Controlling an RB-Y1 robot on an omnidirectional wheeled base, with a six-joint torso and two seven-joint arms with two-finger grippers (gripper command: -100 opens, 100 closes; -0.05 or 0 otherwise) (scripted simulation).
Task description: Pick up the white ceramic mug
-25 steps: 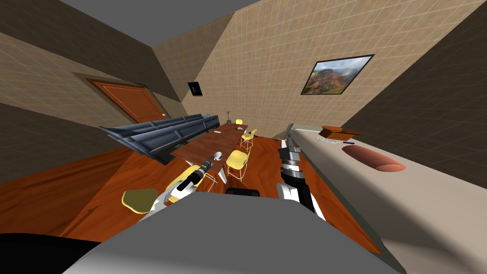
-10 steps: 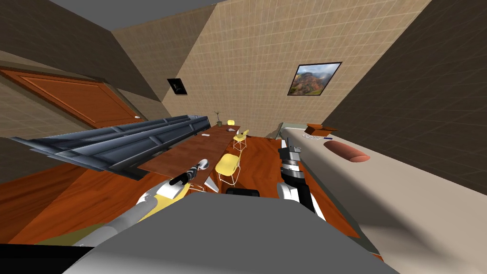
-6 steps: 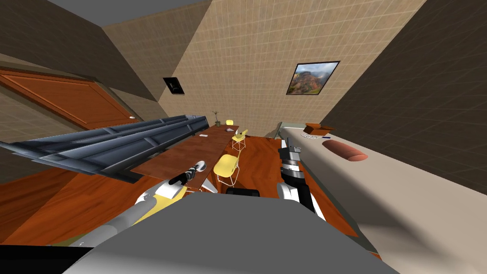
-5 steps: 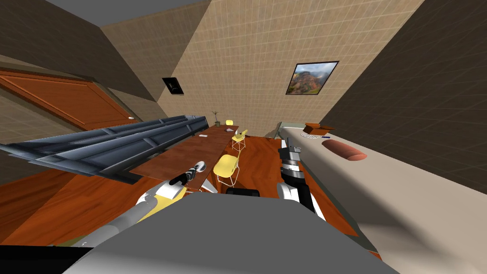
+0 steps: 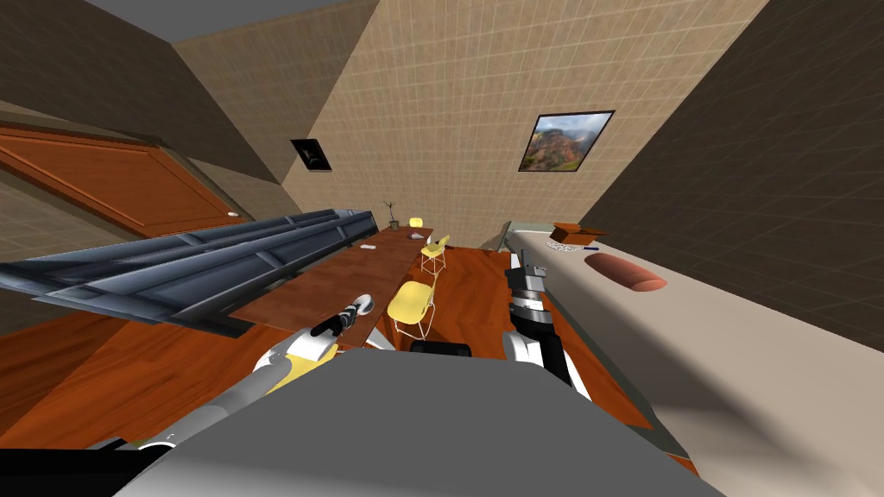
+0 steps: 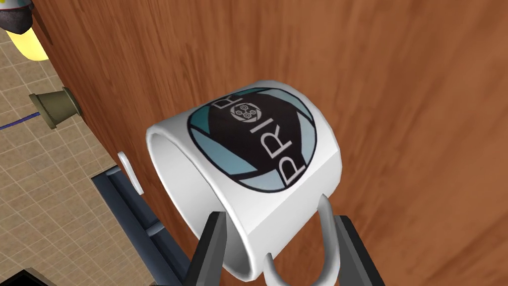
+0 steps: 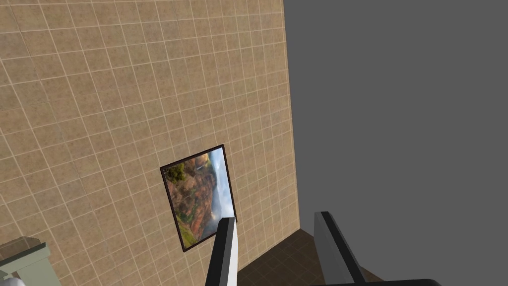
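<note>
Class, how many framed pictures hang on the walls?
2. A landscape picture hangs on the tiled far wall; a small dark frame hangs near its left corner. More may be out of view.

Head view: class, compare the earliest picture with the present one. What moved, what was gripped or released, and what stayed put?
The whole view shifted, so my base moved forward and turned: the door and the table now loom nearer. Nothing was gripped or released: the left claw remains at the white mug, open astride its handle. The right claw stayed raised and open.
</note>
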